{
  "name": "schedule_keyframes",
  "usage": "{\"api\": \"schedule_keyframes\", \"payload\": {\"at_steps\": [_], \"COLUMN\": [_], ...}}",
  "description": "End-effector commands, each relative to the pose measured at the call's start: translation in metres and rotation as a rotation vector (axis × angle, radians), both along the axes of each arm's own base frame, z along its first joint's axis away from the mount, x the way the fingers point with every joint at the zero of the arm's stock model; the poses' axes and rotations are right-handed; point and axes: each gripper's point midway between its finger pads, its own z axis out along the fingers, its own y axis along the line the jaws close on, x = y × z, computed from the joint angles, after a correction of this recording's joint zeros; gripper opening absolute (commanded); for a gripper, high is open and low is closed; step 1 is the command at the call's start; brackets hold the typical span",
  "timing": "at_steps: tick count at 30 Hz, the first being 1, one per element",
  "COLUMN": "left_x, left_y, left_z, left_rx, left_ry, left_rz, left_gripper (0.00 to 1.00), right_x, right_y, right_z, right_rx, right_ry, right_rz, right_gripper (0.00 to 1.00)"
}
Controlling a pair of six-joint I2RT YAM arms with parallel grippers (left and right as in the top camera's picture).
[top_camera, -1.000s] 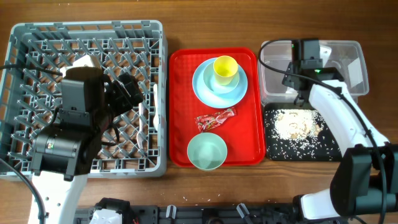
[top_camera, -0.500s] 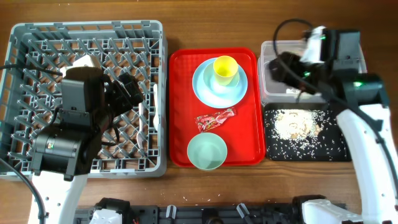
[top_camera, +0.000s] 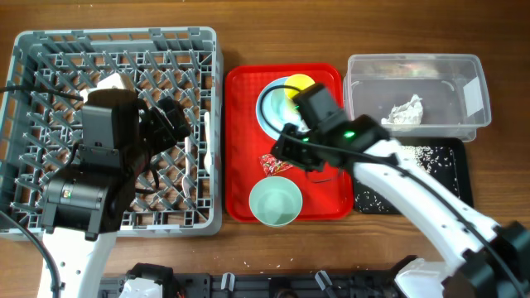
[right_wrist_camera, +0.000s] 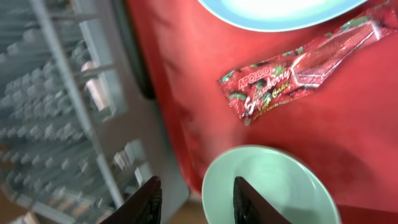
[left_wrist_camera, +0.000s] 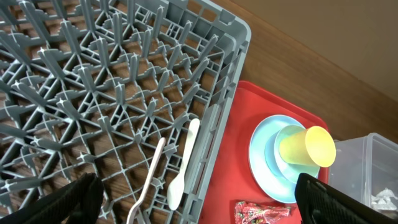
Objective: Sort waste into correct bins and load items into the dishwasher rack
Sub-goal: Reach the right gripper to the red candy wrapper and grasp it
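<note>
Two arms are reaching over the tabletop (top_camera: pixel 248 33). The right end effector (right_wrist_camera: pixel 198 193) is hovering, fingers parted and empty, over the wrapper (right_wrist_camera: pixel 298 71) and the bowl (right_wrist_camera: pixel 267 186) at the tray's (top_camera: pixel 244 149) 6 o'clock. The left end effector (left_wrist_camera: pixel 202 202) is hanging released over the rack (top_camera: pixel 50 50) at 9 o'clock, where the fork (left_wrist_camera: pixel 149 174) and spoon (left_wrist_camera: pixel 183 165) are lying.

Below the right pincer (right_wrist_camera: pixel 198 202) the mint bowl (right_wrist_camera: pixel 273 186) takes up only the lower part of the view, and its rim lies between the fingers. Ahead, bare red tray (right_wrist_camera: pixel 186 93) lies open around the snack wrapper (right_wrist_camera: pixel 298 71) — past it the plate (right_wrist_camera: pixel 280 9) blocks. To one side the rack wall (right_wrist_camera: pixel 115 118) rises close by.
</note>
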Motion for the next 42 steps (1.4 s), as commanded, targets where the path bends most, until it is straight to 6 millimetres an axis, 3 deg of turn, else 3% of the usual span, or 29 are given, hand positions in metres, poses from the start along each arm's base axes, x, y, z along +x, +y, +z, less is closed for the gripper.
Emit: {"api": "schedule_keyframes", "payload": {"at_steps": [1,5,8,12,15,24,29,36,42], "left_x": [0.001,0.001,0.001,0.001,0.001,0.001,0.001,0.001,0.001], "left_y": [0.003,0.003,0.003,0.003,0.003,0.003,0.003,0.003,0.003], "left_z": [0.003,0.003,0.003,0.003,0.003,0.003,0.003,0.003,0.003], "left_rx": [0.004,0.004,0.004,0.004,0.004,0.004,0.004,0.004,0.004], "left_ry": [-0.011,-0.011,-0.011,-0.011,-0.011,-0.011,-0.011,-0.011,-0.011], "left_rz": [0.012,0.012,0.012,0.012,0.012,0.012,0.012,0.012,0.012], "left_gripper": [1.0,1.0,1.0,1.0,1.0,1.0,1.0,1.0,1.0], "right_x": [0.009,0.022,0.028,0.038,0.046,0.041,0.034,0.016,0.025], "right_y": [0.005,0.026,0.031,0.009,-0.003,-0.004,-0.018,-0.059,-0.065], "right_z": [-0.032,-0.051,-0.07,-0.094,-0.1,-0.121,-0.127,-0.13,-0.117], "right_rx": [-0.123,-0.148,-0.188,-0.307,-0.373,-0.408,-0.477,-0.637,-0.638], "right_ry": [-0.018,-0.098,-0.123,-0.143,-0.188,-0.15,-0.13,-0.052,-0.076], "right_rz": [-0.178,-0.185,-0.194,-0.298,-0.334,-0.319,-0.315,-0.314,-0.28], "right_gripper": [0.41,0.41,0.37,0.33,0.34,0.38,0.41,0.41,0.44]}}
